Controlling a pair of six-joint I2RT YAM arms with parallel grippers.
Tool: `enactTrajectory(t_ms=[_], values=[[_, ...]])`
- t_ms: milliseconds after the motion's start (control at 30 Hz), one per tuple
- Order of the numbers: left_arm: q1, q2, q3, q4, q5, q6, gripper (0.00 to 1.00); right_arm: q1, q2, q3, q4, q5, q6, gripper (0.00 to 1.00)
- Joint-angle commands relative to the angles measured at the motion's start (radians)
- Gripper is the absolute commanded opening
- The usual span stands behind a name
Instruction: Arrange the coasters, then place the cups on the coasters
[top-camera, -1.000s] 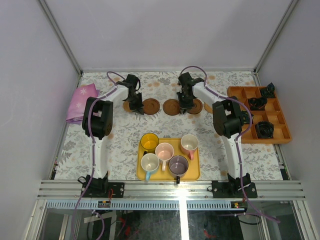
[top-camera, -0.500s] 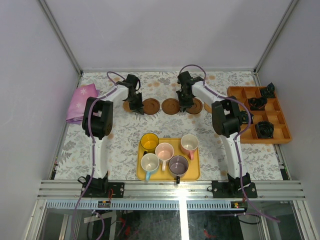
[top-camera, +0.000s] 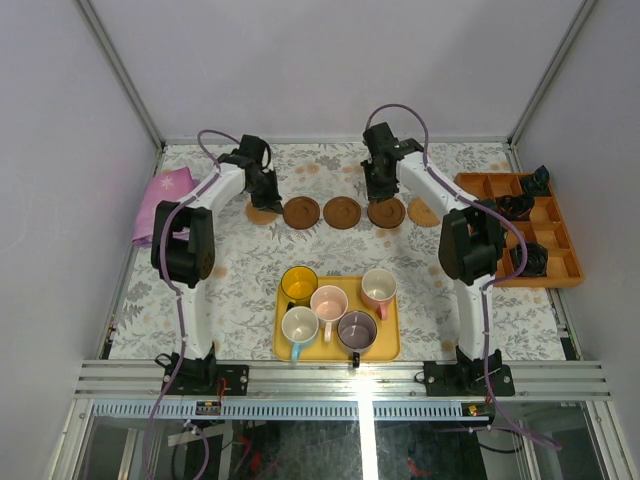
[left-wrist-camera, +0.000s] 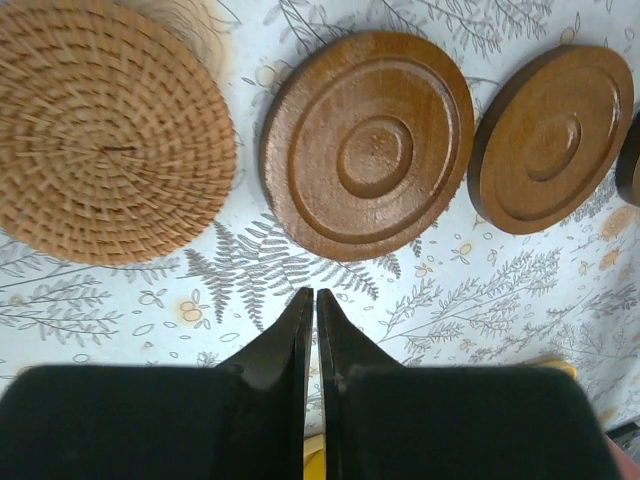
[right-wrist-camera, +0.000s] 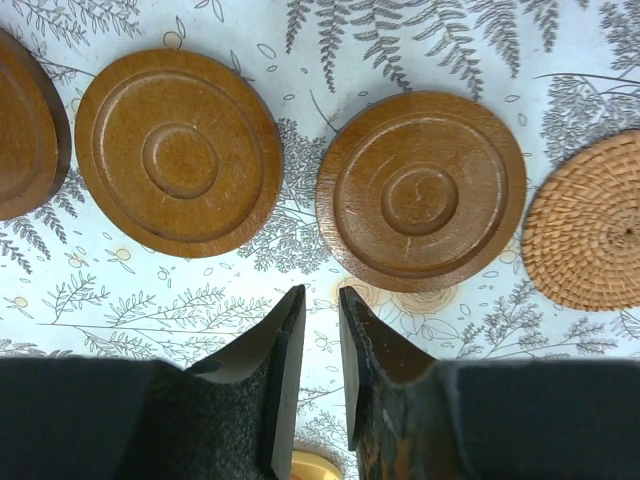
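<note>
The tabletop (top-camera: 240, 290), under a leaf-print cloth, fills the middle of the top view. The left arm (top-camera: 190, 250) and right arm (top-camera: 470, 250) both reach toward the upper middle.

An orange compartment tray (top-camera: 540, 283) lies at the right edge, with black parts (top-camera: 527, 258) in some compartments. A yellow tray (top-camera: 385, 350) at lower centre holds all five cups:
- amber cup (top-camera: 298, 284), upper left
- salmon cup (top-camera: 379, 287), upper right
- pale pink cup (top-camera: 328, 301), centre
- white cup (top-camera: 299, 324), lower left
- purple cup (top-camera: 356, 327), lower right

A pink cloth (top-camera: 162, 203) lies at the left edge.

Five coasters lie flat in one row across the upper middle, apart from each other and well apart from the cups. From left they are:
- left woven coaster (left-wrist-camera: 105, 130)
- left wooden coaster (top-camera: 300, 212)
- middle wooden coaster (top-camera: 342, 212)
- right wooden coaster (top-camera: 388, 215)
- right woven coaster (top-camera: 422, 212)

The left gripper (left-wrist-camera: 310, 293) is above the cloth, near the first two. Its fingers are pressed together and hold nothing. The right gripper (right-wrist-camera: 320, 292) points at the gap between the middle and right wooden coasters. Its fingers stand slightly spread, with nothing between them.
</note>
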Motion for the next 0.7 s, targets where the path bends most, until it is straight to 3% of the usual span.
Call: enactTrajectory(t_ms=[0,300,667], values=[[0.043,-0.003,0.022,0.023,-0.002,-0.022,0.03,-0.042,-0.037,-0.008,-0.003,0.054,0.007,0.25],[0.097,0.001,0.014,0.074,-0.003,-0.035,0.07,-0.19,-0.075,-0.107,0.05,0.036,0.055,0.18],[0.115,-0.012,-0.029,0.093,0.01,-0.039,0.13,-0.233,-0.123,-0.196,0.063,0.12,0.046,0.16]])
